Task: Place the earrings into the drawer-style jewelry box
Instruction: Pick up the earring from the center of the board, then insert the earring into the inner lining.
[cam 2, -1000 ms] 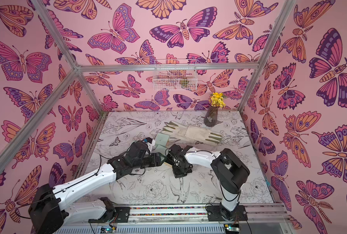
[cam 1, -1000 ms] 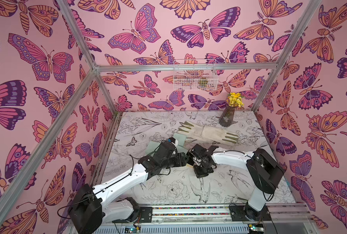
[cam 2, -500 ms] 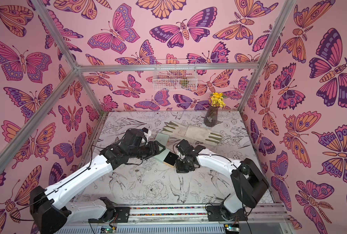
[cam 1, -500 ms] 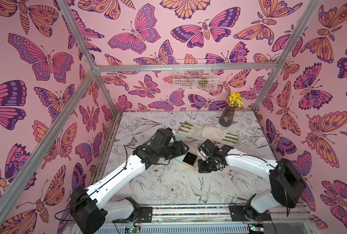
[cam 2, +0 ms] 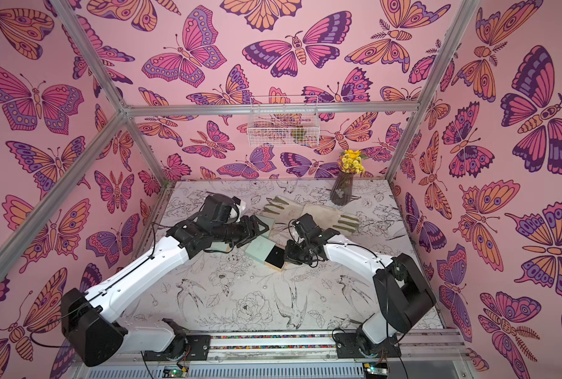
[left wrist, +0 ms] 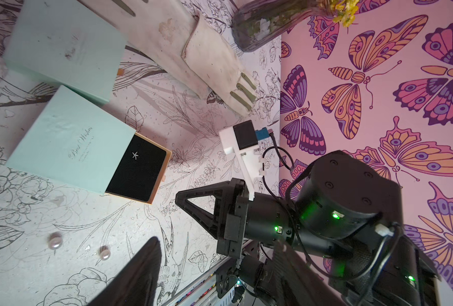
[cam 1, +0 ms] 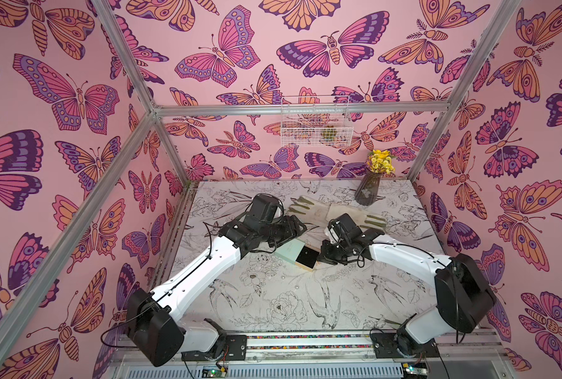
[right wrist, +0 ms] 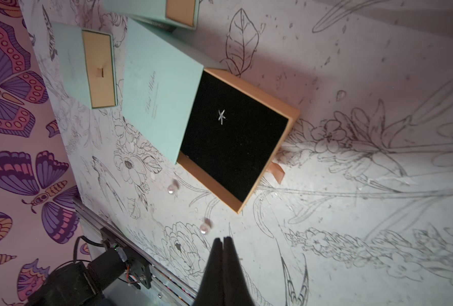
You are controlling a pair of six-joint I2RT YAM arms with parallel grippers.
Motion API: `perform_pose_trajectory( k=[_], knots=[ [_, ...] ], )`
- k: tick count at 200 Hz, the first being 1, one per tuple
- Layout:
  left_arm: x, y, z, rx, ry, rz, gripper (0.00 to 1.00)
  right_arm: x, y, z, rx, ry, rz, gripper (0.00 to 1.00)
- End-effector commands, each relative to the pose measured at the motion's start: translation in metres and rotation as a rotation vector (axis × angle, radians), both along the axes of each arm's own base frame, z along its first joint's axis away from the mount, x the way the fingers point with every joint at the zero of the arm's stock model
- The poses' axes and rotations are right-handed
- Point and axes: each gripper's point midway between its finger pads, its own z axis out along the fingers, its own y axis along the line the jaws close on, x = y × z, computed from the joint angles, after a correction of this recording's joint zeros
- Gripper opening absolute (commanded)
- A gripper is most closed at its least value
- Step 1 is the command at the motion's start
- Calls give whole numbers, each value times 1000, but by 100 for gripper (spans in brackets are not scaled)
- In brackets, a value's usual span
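Looking past the right claw (right wrist: 223,245), which is pinched tight on nothing: the jewelry box (right wrist: 162,87) is a mint-green sleeve with cursive lettering. Its tan drawer (right wrist: 209,183) is slid out, showing a black velvet pad with a tiny silver star. Both earrings are round white pearls lying on the table, outside the drawer. The nearer earring (right wrist: 205,228) sits just beside the claw's tips, and the other earring (right wrist: 171,188) is farther out, near the sleeve's corner. The left claw (cam 1: 296,229) is near the sleeve end, jaws partly apart and empty.
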Motion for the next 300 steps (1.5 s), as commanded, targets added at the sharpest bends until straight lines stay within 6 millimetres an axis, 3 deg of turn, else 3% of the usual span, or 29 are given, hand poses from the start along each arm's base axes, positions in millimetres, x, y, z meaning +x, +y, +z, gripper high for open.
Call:
perform_pose_trajectory(
  k=[1, 75, 183, 300],
  knots=[
    [5, 8, 7, -5, -14, -3, 69, 18, 20, 7, 76, -11, -48, 0],
    [19, 22, 2, -8, -12, 8, 69, 28, 42, -12, 103, 30, -62, 0],
    [29, 33, 5, -12, -42, 25, 69, 37, 44, -33, 95, 68, -130, 0],
    [21, 37, -33, 45, -6, -11, 69, 38, 41, -56, 54, 91, -140, 0]
  ],
)
